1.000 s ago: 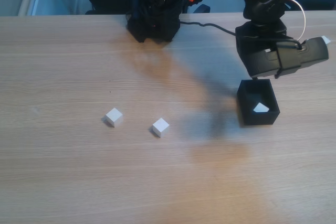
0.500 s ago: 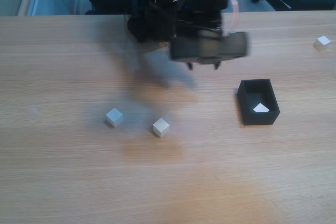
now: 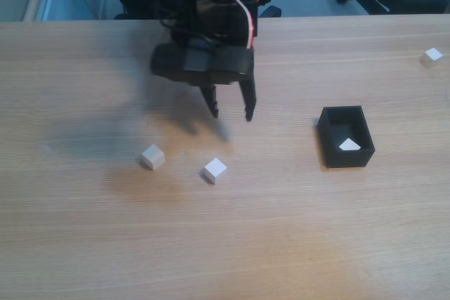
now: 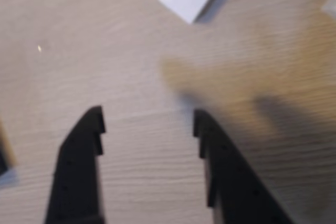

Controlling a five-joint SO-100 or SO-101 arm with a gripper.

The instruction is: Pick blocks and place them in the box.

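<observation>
wrist view soft with blur, jaws cut off by bottom edge, second white block (image 4: 331, 3) clipped at right edge, dark corner (image 4: 2, 158) at left edge unidentifiable, block in box (image 3: 349, 145) partly hidden by box wall (image 3: 347, 157)

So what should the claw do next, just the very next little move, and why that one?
Probably ease forward and down over the nearer white block. The gripper hangs open and empty above the table, just short of that block, which the wrist view shows ahead of the fingertips. One block already lies in the box, so this loose one looks like the closest to fetch.
</observation>
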